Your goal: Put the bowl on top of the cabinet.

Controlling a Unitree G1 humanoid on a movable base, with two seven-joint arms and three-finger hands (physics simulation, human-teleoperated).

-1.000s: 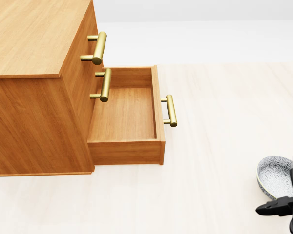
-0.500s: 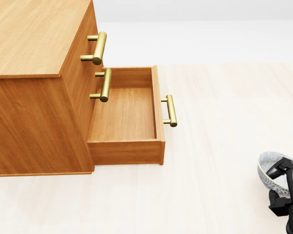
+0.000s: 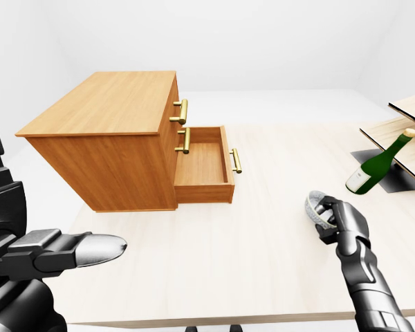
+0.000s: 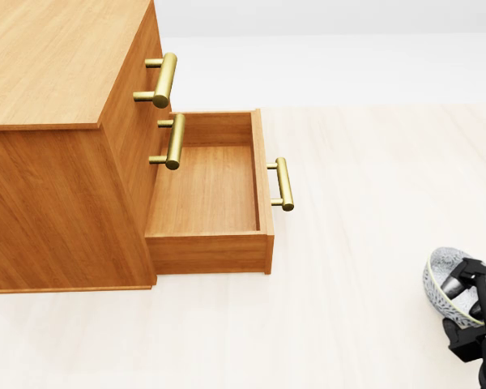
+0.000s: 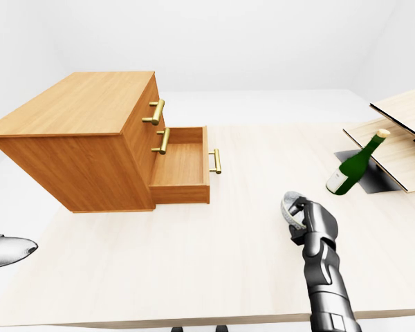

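The grey patterned bowl [image 3: 311,205] is tipped on its side at the right of the table, and my right hand [image 3: 328,216] is shut on its rim. In the head view the bowl [image 4: 438,278] shows at the lower right edge, fingers [image 4: 475,279] curled over it. The wooden cabinet [image 3: 107,104] stands at the left, far from the bowl, with a bare flat top. Its bottom drawer [image 3: 202,166] is pulled out and holds nothing. My left hand [image 3: 69,250] hangs at the lower left, fingers stretched out and open, off the table.
A green bottle [image 3: 373,166] leans against a tilted wooden shelf [image 3: 401,131] at the right edge of the left-eye view. Brass handles [image 4: 164,79] stick out from the cabinet's drawers. The pale table [image 3: 263,235] spreads between cabinet and bowl.
My right hand's fingers have closed over the bowl's rim, and the bowl has tipped from lying flat to standing on its side. The cabinet and camera have not moved.
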